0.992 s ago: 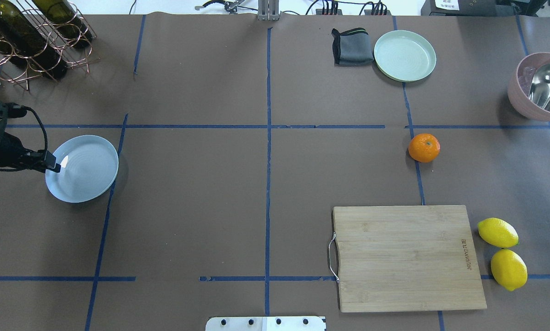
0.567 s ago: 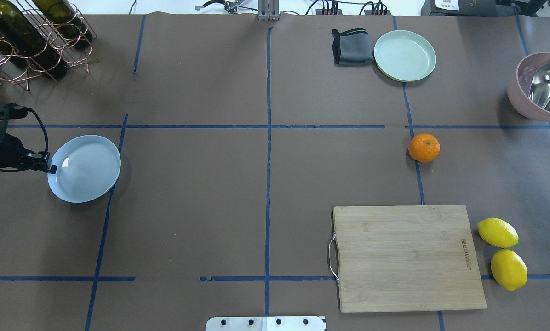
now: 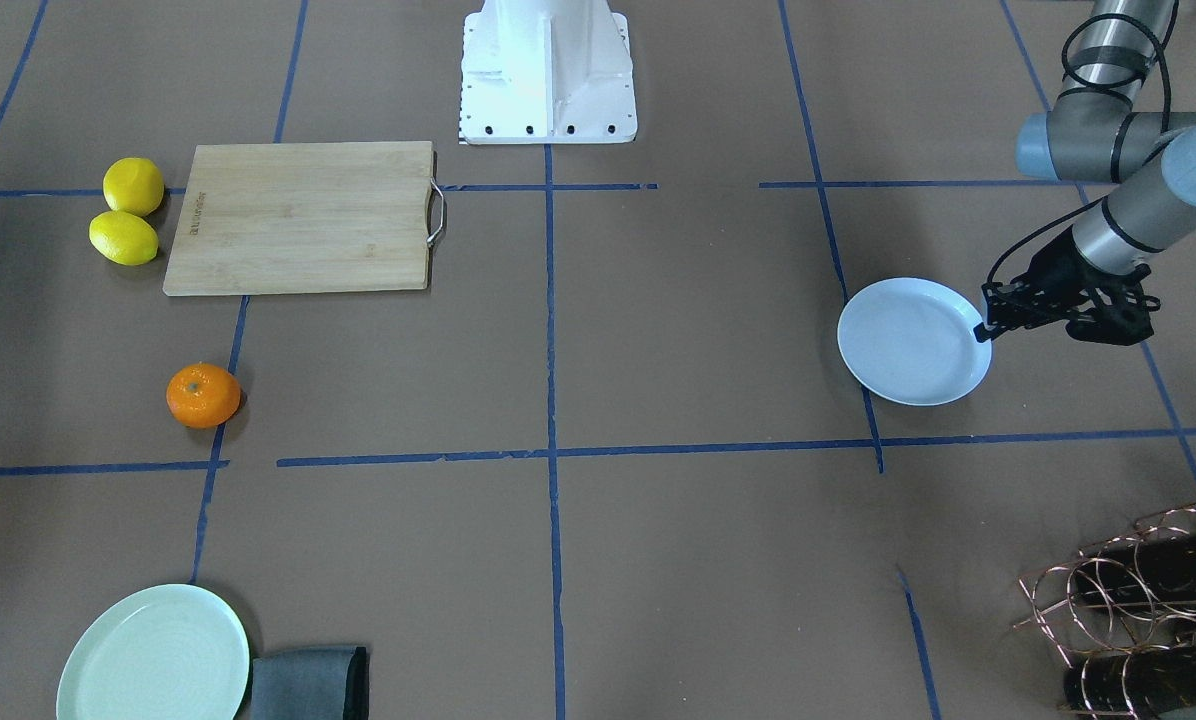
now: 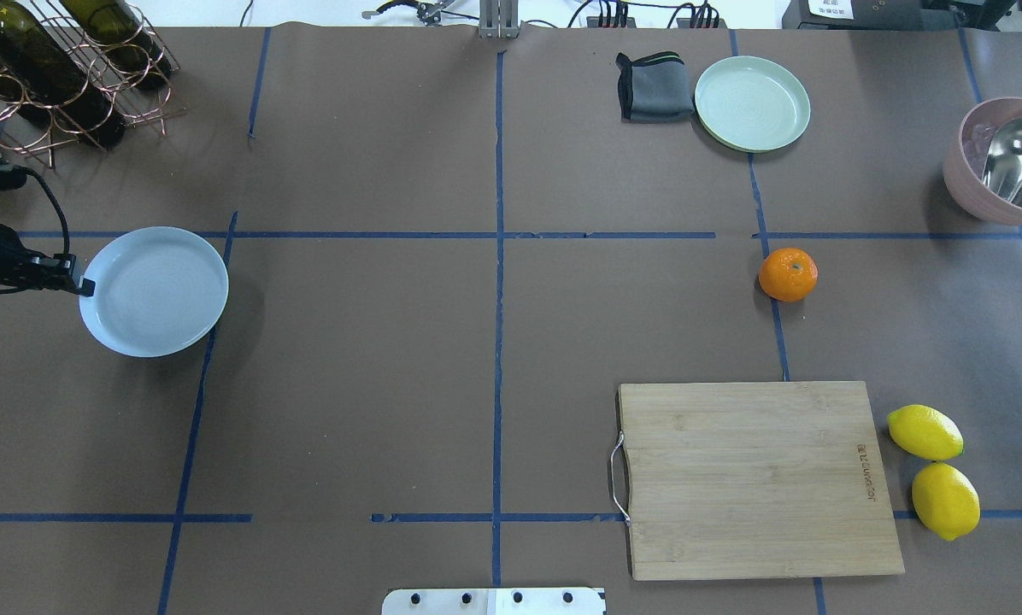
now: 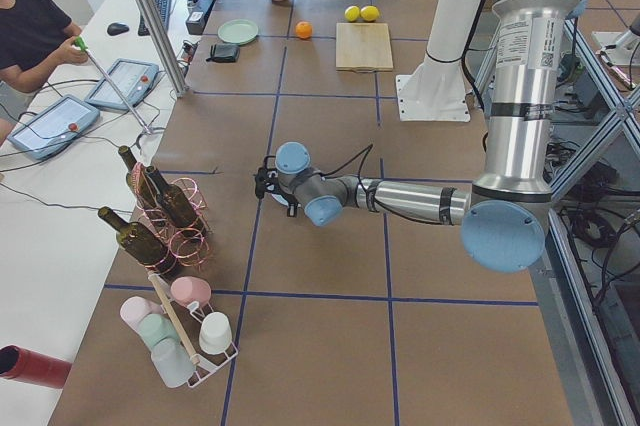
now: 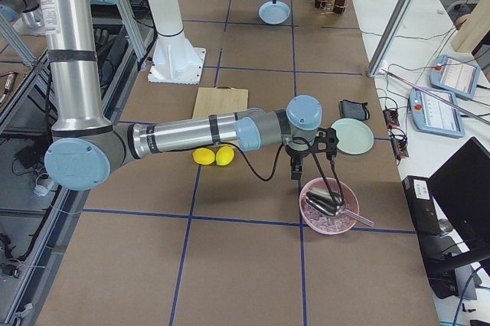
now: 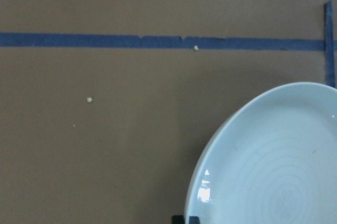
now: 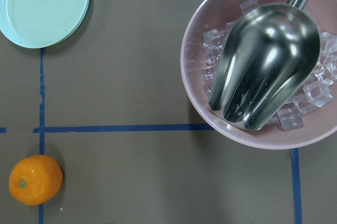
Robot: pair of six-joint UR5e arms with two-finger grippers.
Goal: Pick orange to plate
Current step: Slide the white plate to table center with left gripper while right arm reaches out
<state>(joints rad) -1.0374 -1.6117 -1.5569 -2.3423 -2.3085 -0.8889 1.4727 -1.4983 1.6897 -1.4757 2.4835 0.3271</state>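
The orange (image 4: 788, 274) is small, bright and slightly flattened, its greenish stem dimple turned up. It sits on a blue tape line on my right half of the table, well apart from the plate (image 4: 154, 291). That plate is round, glossy, pale bluish-white with faint concentric rings. It is face up far to my left, its outer rim nipped by my left pincer (image 4: 84, 288); whether it touches the table I cannot tell

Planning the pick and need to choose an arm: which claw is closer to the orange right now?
Right. The right claw hangs by the pink bowl, with the orange in its wrist view; the left claw is far off at the plate's rim.
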